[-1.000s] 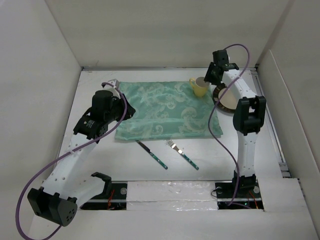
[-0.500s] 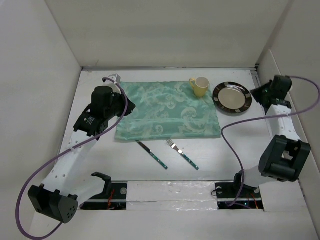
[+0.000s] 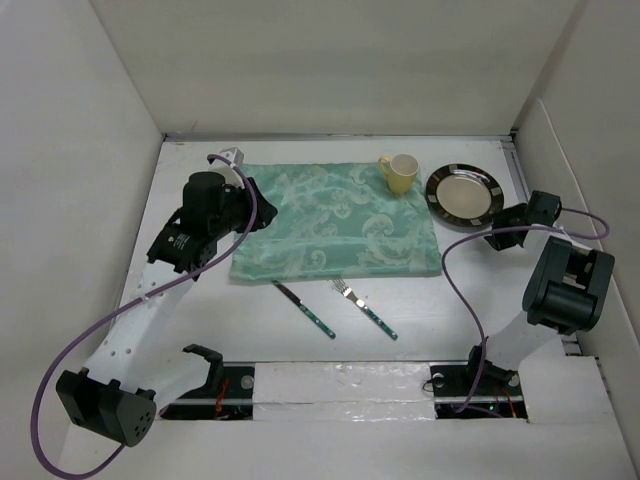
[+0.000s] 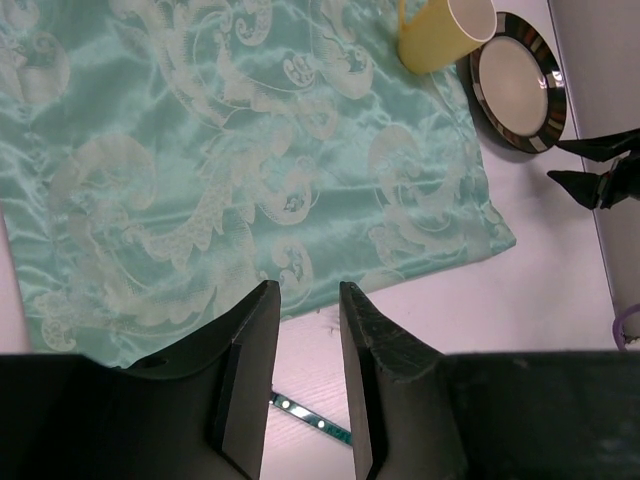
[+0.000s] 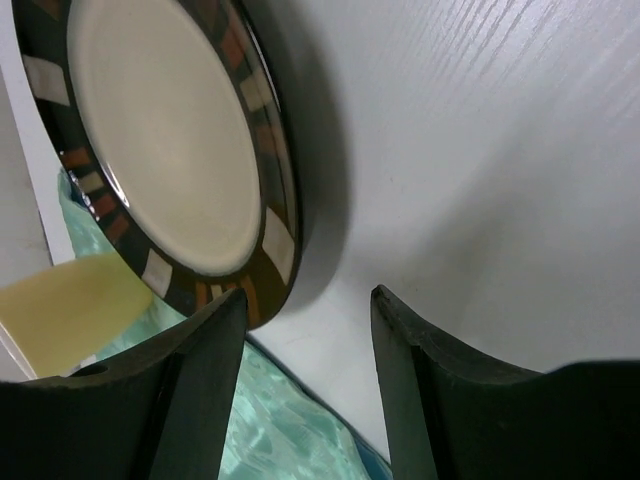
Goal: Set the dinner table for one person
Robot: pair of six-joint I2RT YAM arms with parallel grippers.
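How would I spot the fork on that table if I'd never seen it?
Find the green patterned cloth on the white table. Just nearer the robot lie a fork and another slim utensil; the fork is on the right, with prongs at its far end.

Top cam overhead, wide; L wrist higher, R wrist close; share plate (image 5: 170, 150).

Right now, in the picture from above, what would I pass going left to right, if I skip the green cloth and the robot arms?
knife → fork → yellow mug → plate
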